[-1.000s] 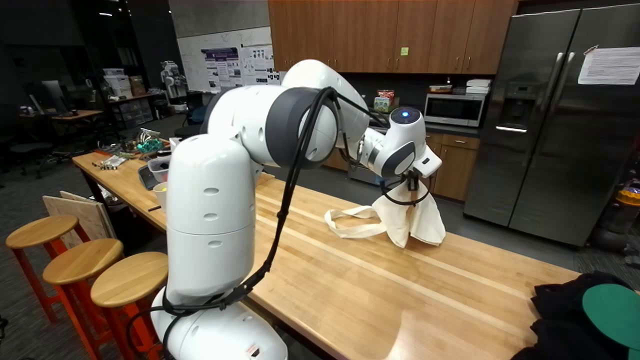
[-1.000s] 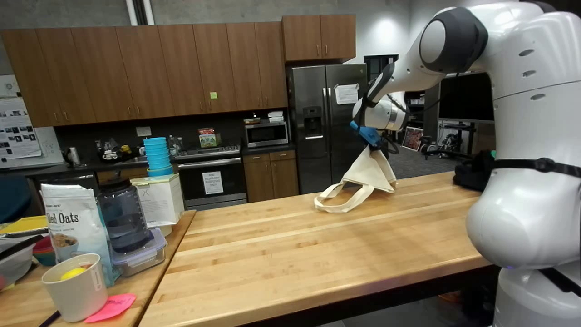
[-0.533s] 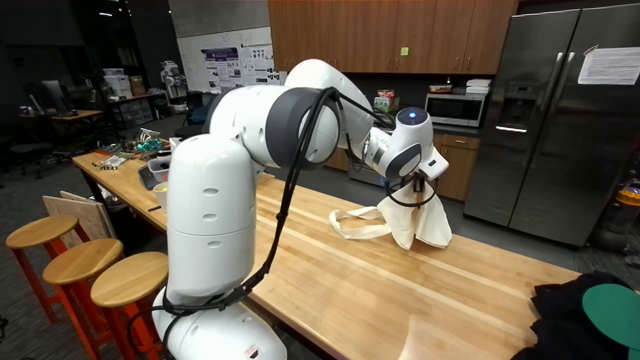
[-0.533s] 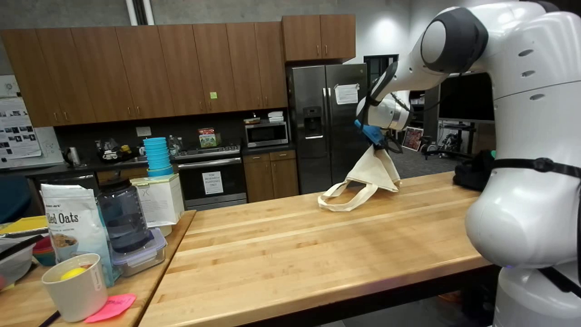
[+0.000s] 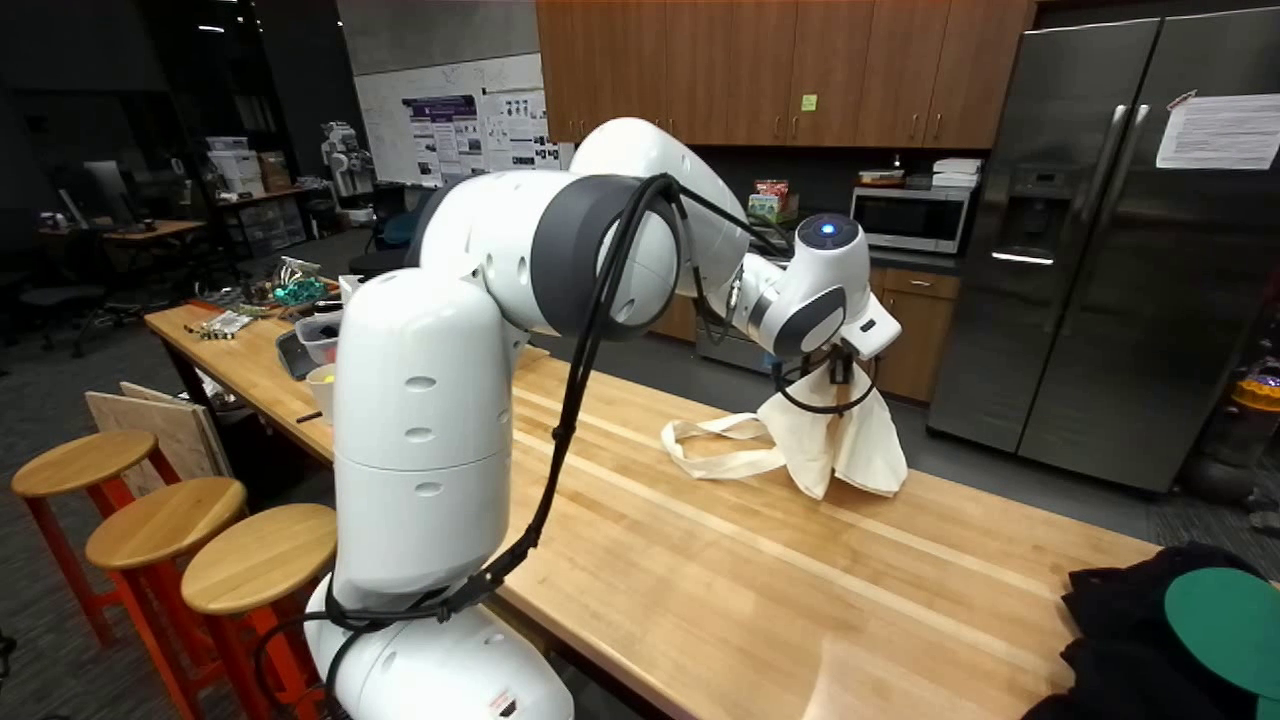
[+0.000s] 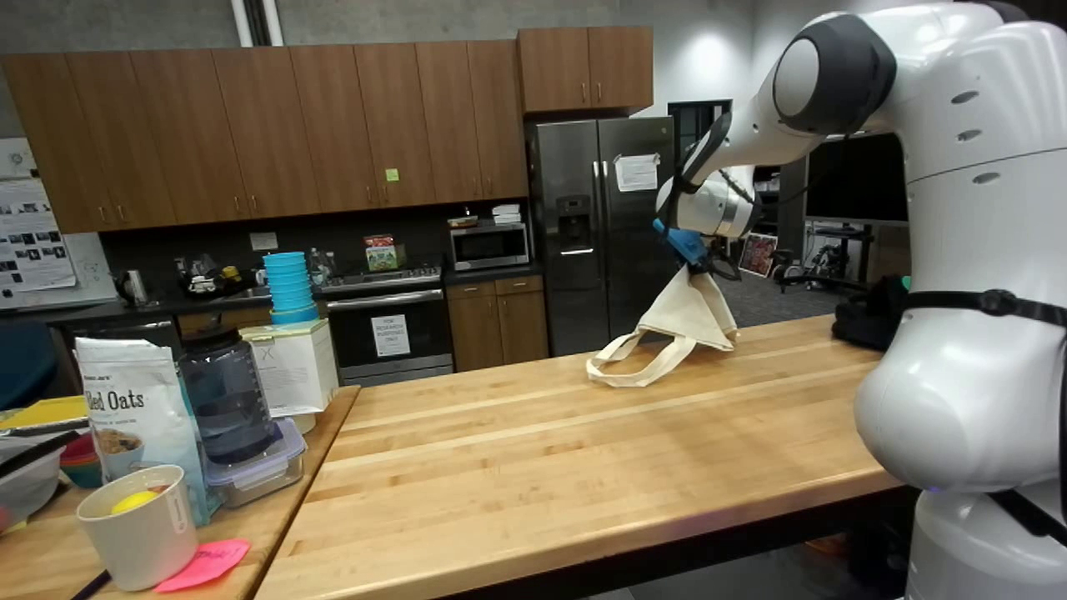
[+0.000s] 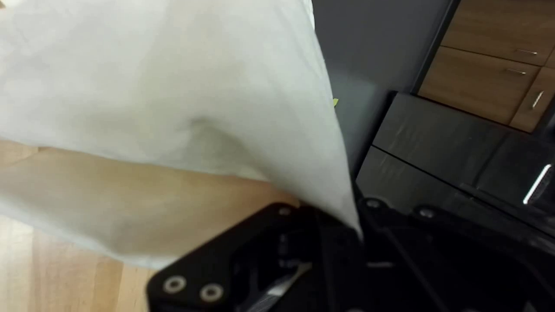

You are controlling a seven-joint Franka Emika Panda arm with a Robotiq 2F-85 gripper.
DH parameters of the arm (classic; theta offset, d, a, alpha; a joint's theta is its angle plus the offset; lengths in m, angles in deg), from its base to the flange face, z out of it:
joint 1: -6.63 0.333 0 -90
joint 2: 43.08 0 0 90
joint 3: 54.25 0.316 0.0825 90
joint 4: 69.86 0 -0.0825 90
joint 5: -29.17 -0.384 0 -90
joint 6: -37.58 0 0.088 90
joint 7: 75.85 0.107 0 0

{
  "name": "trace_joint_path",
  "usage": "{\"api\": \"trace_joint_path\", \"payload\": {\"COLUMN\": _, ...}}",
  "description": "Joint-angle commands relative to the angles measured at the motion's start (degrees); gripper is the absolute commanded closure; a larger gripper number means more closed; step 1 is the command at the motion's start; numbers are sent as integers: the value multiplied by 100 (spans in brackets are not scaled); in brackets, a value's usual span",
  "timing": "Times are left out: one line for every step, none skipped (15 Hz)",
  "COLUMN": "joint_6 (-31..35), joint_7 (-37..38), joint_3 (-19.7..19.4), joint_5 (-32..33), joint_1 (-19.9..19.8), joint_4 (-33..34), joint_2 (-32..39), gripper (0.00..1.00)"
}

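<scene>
A cream cloth tote bag (image 5: 800, 430) hangs from my gripper (image 5: 840, 378) in both exterior views, bunched to a peak at the fingertips and widening downward. In an exterior view its strap loop (image 6: 663, 365) lies on the wooden table (image 6: 533, 467), off to the left of the bag. The lower edge comes down to the tabletop; whether it rests there I cannot tell. Pale cloth of the bag (image 7: 182, 78) fills the upper left of the wrist view and narrows into my gripper (image 7: 331, 212), which is shut on it. The cloth hides part of the fingers.
A black cloth pile with a green disc (image 5: 1225, 630) sits at the table's near right end. In an exterior view, a pale cup (image 6: 142, 525), an oats bag (image 6: 137, 417) and a dark jar (image 6: 225, 396) stand on the adjoining table. The fridge (image 5: 1100, 240) rises behind.
My gripper and the bag have shifted a little to the right in both exterior views, with the strap dragged along the table. Most of this came in the first half second. The grip stayed shut.
</scene>
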Motion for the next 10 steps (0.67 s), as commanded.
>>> {"api": "trace_joint_path", "payload": {"joint_6": -132, "joint_7": -104, "joint_3": -13, "joint_5": -173, "joint_1": -60, "joint_4": 140, "joint_2": -1, "gripper": 99}}
{"api": "trace_joint_path", "payload": {"joint_6": -143, "joint_7": -96, "joint_3": -20, "joint_5": -184, "joint_1": -70, "joint_4": 148, "joint_2": 0, "gripper": 99}}
{"api": "trace_joint_path", "payload": {"joint_6": -141, "joint_7": -71, "joint_3": -35, "joint_5": -182, "joint_1": -79, "joint_4": 159, "joint_2": 8, "gripper": 99}}
{"api": "trace_joint_path", "payload": {"joint_6": -146, "joint_7": -59, "joint_3": -44, "joint_5": -184, "joint_1": -88, "joint_4": 168, "joint_2": 14, "gripper": 99}}
{"api": "trace_joint_path", "payload": {"joint_6": -149, "joint_7": -52, "joint_3": -54, "joint_5": -181, "joint_1": -94, "joint_4": 173, "joint_2": 18, "gripper": 99}}
{"api": "trace_joint_path", "payload": {"joint_6": -149, "joint_7": -33, "joint_3": -63, "joint_5": -168, "joint_1": -94, "joint_4": 168, "joint_2": 16, "gripper": 99}}
{"api": "trace_joint_path", "payload": {"joint_6": -160, "joint_7": -28, "joint_3": -69, "joint_5": -159, "joint_1": -92, "joint_4": 168, "joint_2": 13, "gripper": 99}}
{"api": "trace_joint_path", "payload": {"joint_6": -166, "joint_7": -39, "joint_3": -67, "joint_5": -163, "joint_1": -91, "joint_4": 163, "joint_2": 3, "gripper": 99}}
{"api": "trace_joint_path", "payload": {"joint_6": -174, "joint_7": -54, "joint_3": -56, "joint_5": -180, "joint_1": -90, "joint_4": 161, "joint_2": -10, "gripper": 99}}
{"api": "trace_joint_path", "payload": {"joint_6": -200, "joint_7": -122, "joint_3": -19, "joint_5": -229, "joint_1": -98, "joint_4": 164, "joint_2": -33, "gripper": 99}}
